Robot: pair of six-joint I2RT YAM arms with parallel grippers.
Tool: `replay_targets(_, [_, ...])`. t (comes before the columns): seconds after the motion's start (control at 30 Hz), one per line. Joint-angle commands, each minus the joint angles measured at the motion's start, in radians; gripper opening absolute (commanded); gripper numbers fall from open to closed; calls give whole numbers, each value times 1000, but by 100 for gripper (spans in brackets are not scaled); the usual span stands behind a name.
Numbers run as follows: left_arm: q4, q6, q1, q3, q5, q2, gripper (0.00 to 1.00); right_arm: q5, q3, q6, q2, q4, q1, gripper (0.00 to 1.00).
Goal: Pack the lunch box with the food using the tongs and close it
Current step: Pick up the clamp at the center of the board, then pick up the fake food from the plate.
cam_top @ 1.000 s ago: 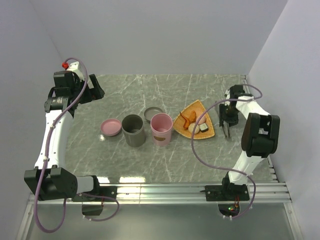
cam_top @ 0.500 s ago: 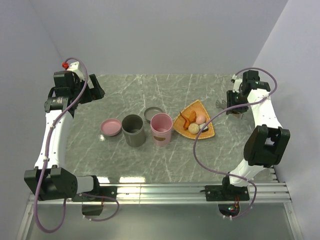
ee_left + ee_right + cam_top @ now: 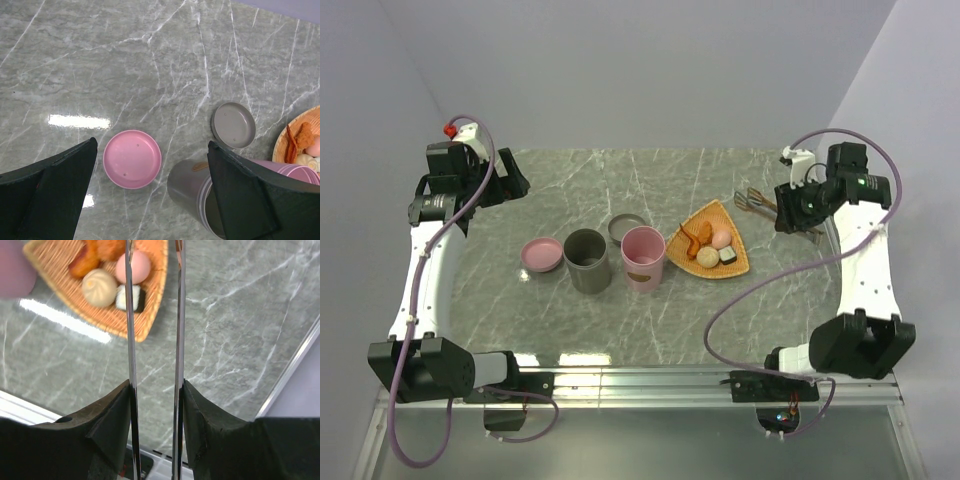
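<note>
My right gripper [image 3: 782, 212] is shut on the tongs [image 3: 753, 199], above the table's back right. The two thin metal arms [image 3: 131, 330] run forward from between the pads, their tips pointing toward the food. A pink ball [image 3: 139, 267], a beige ball [image 3: 99, 287], a dark block [image 3: 131, 298] and orange-brown bits [image 3: 92, 255] lie on the orange woven tray [image 3: 712, 213]. The lunch box stands open as a grey tub [image 3: 587, 260] and a pink tub [image 3: 643, 258]. High at the back left, my left gripper [image 3: 515, 180] is open and holds nothing.
A pink lid [image 3: 542, 254] lies left of the grey tub and a grey lid [image 3: 627, 228] lies behind the tubs. The left wrist view looks down on both, the pink lid [image 3: 132, 158] and the grey lid [image 3: 233, 124]. A metal rail runs along the table's right edge.
The right arm rose from the table beside the tray and swung to the back right, carrying the tongs. The left arm has not moved.
</note>
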Motion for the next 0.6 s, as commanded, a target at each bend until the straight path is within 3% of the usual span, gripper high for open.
replay_targets(0.0, [34,-4,-3,14,25,-32,99,-60,23,-124,-61,-86,-4,49])
replay_targets(0.33, [34,-4,-3,9,32,-36,99,-75,-49,-176,-115,-132,49,51])
replay_targets(0.57, [29,-2,-3,17,27,-24,99,-26,-98,-58,-96,-57,183,51])
